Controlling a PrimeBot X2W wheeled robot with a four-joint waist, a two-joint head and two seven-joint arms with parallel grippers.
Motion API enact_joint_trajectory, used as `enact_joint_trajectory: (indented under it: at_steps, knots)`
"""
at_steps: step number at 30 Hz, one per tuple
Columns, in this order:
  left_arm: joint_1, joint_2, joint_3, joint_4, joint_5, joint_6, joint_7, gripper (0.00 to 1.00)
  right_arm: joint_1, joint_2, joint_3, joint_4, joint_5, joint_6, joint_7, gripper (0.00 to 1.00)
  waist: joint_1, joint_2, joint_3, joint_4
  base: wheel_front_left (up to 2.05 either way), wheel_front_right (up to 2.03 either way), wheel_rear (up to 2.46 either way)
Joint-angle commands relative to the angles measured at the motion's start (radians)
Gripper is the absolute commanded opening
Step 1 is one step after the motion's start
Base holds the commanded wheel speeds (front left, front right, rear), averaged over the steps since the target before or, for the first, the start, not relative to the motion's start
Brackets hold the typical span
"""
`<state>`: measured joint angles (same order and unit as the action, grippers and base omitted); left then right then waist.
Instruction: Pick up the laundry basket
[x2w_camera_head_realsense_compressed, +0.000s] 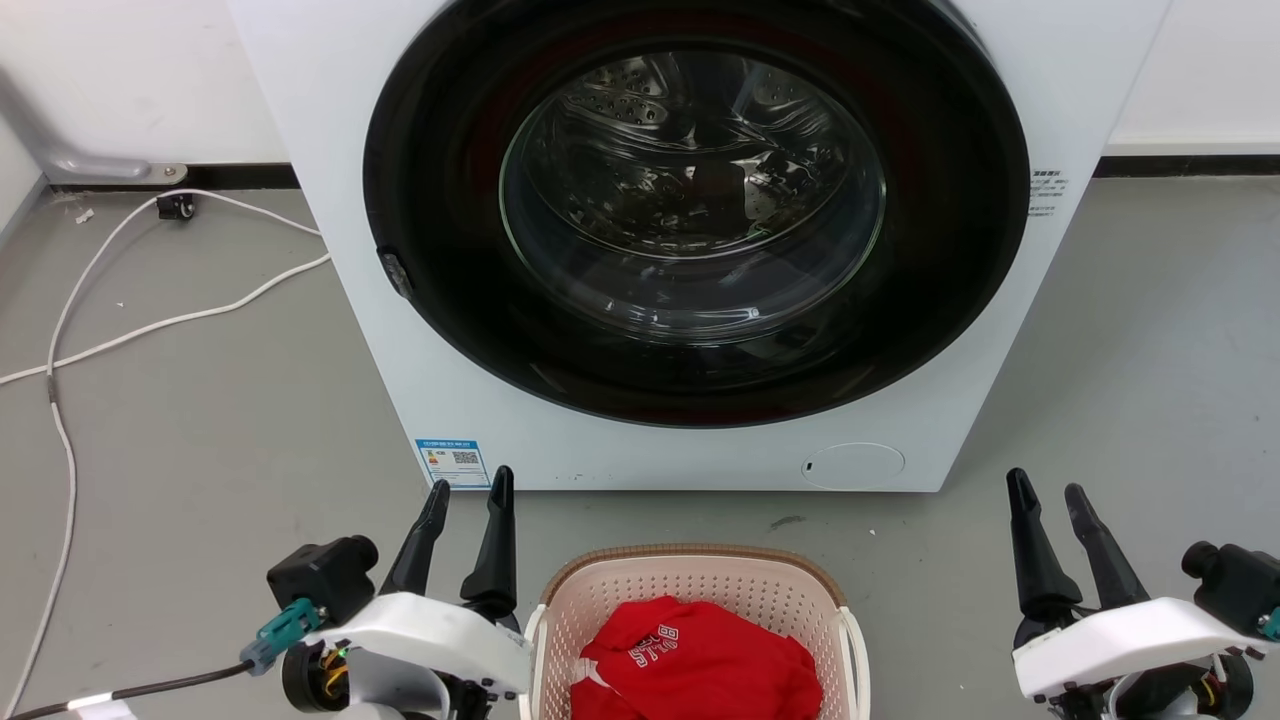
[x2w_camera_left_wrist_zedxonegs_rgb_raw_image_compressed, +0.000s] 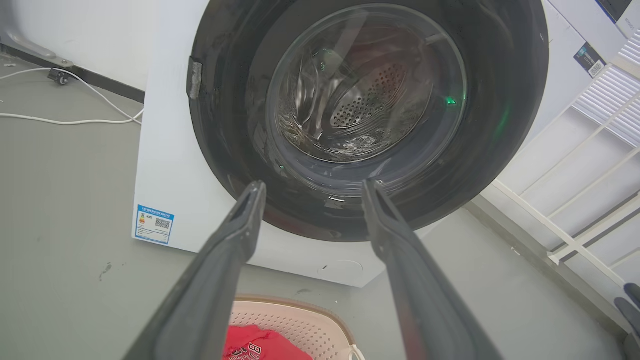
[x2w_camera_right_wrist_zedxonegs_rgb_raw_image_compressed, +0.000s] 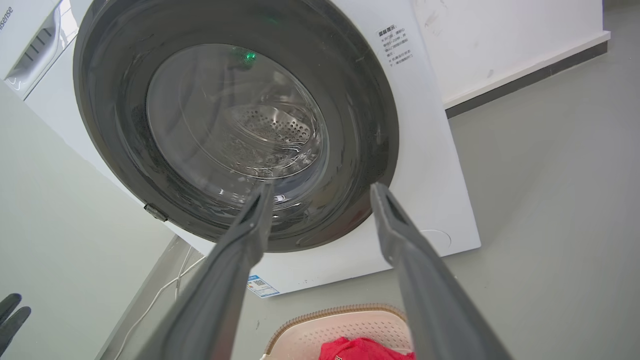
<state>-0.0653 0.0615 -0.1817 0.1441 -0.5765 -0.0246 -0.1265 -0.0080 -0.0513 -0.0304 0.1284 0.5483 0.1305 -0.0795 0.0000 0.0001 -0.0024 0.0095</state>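
Partly cut off at the bottom edge, the laundry basket (x2w_camera_head_realsense_compressed: 690, 585) sits before the washer (x2w_camera_head_realsense_compressed: 330, 200), a red garment (x2w_camera_head_realsense_compressed: 700, 665) inside. My left gripper (x2w_camera_head_realsense_compressed: 471, 480) and right gripper (x2w_camera_head_realsense_compressed: 1046, 482) flank it, fingers spread, empty, touching nothing.

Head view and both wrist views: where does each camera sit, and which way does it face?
Head view: on the head, facing forward and down at the washing machine and laundry basket; left gripper and right gripper show at the bottom, open.
Left wrist view: on the left wrist, facing the washing machine along its own two fingers.
Right wrist view: on the right wrist, facing the same machine along its own fingers.
Shared: all three show the washing machine, the laundry basket and the red garment in it.
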Motion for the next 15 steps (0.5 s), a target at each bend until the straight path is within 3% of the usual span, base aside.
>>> enact_joint_trajectory:
  at_steps: [1, 15]
  knots:
    - [-0.004, 0.007, -0.006, -0.009, 0.026, 0.006, -0.008, 1.0, 0.002, 0.001, 0.001, -0.014, -0.028, 0.0, -0.009, 1.0, 0.0, -0.0001, 0.0, 0.0, 0.0, 0.0, 0.0]
    - [-0.001, 0.011, -0.045, -0.002, 0.168, 0.047, -0.045, 1.0, 0.017, 0.001, 0.014, -0.028, -0.185, 0.0, -0.02, 1.0, 0.0, -0.0001, 0.0, 0.003, 0.0, 0.0, 0.0]
